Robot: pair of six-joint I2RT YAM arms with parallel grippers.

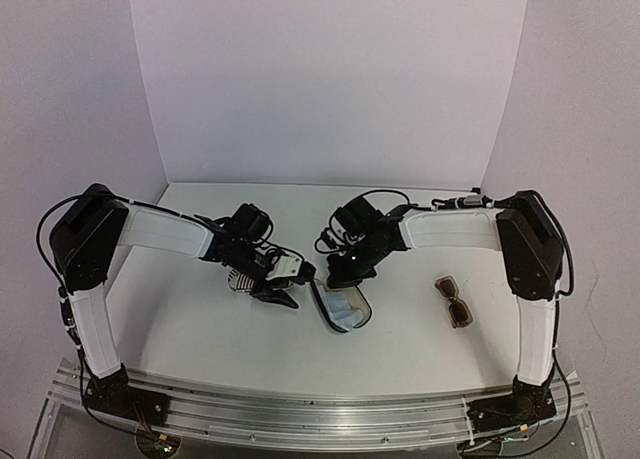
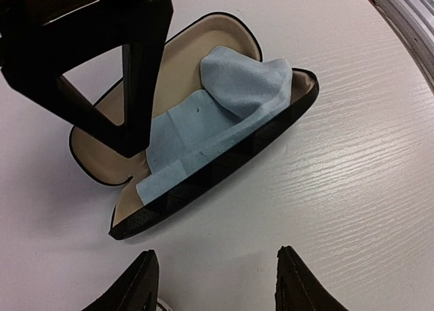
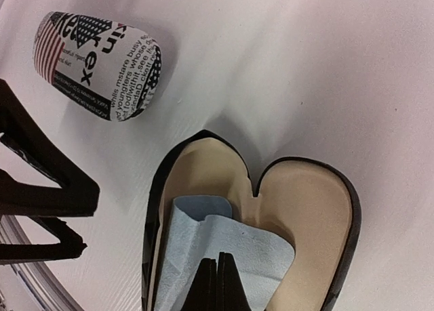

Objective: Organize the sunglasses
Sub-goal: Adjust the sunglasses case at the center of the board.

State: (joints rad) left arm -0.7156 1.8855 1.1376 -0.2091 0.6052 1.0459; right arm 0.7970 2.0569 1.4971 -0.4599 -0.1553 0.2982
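The brown sunglasses (image 1: 455, 300) lie folded on the table at the right, away from both grippers. I cannot make out the white-framed pair. An open black case (image 1: 365, 309) (image 2: 224, 169) (image 3: 152, 209) with a beige lining lies at the centre, with a light-blue cloth (image 1: 342, 311) (image 2: 224, 101) (image 3: 251, 250) bunched inside it. My right gripper (image 1: 340, 277) (image 3: 218, 257) is shut, its tips above the case and cloth. My left gripper (image 1: 283, 297) (image 2: 215, 253) is open and empty, low over the table beside the case.
A stripe-and-print patterned case (image 1: 240, 279) (image 3: 98, 66) lies closed on the table under my left forearm. The metal rail of the arm bases (image 1: 320, 404) runs along the near edge. White walls enclose the back and sides.
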